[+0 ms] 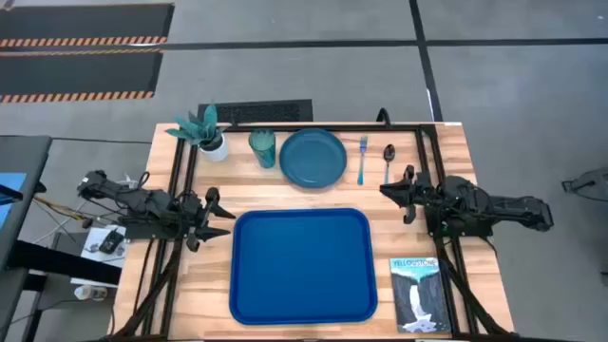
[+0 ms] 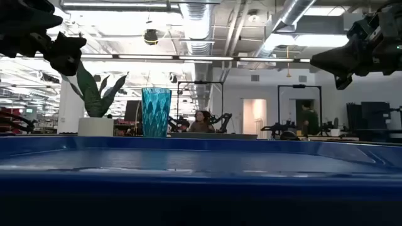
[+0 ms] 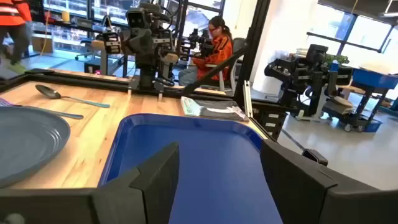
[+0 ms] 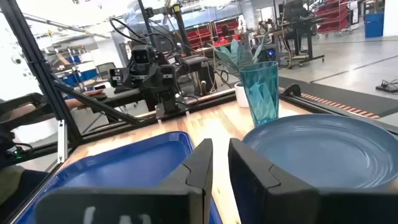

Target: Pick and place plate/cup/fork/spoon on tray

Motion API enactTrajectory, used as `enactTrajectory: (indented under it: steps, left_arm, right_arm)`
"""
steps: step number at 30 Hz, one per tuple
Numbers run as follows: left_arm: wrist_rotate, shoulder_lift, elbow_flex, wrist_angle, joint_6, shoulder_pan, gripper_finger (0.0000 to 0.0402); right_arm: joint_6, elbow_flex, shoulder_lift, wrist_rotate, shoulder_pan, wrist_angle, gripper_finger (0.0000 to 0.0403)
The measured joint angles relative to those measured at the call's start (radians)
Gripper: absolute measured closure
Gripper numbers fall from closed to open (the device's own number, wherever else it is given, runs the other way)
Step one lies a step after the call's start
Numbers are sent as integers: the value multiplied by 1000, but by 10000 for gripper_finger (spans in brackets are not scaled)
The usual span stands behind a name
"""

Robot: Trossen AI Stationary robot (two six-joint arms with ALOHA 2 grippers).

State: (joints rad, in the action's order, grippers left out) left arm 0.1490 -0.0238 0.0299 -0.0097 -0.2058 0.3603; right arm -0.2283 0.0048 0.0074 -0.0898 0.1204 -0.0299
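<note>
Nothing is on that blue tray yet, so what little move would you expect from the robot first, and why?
Probably the right gripper would move toward the spoon, the nearest piece. The tray holds nothing; the plate, cup and fork lie in a row behind it. The left gripper waits open at the tray's left edge.

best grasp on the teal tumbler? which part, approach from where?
Probably the upper wall of the translucent teal-green tumbler, fingers either side, coming from the tray side. It stands upright and is narrow. A white plant pot sits close on one side and the round teal-blue plate on the other, so avoid sideways entry.
</note>
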Motion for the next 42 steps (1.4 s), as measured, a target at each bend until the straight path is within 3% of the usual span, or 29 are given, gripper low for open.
enactTrajectory:
  steps: [27, 35, 42]
  left_arm:
    - [0, 0, 0, 0, 0, 0, 189]
    - [4, 0, 0, 0, 61, 0, 189]
    - [169, 0, 1, 18, 30, 0, 189]
  right_arm:
    - [0, 0, 0, 0, 0, 0, 326]
    - [0, 0, 0, 0, 0, 0, 326]
    - [0, 0, 0, 0, 0, 0, 326]
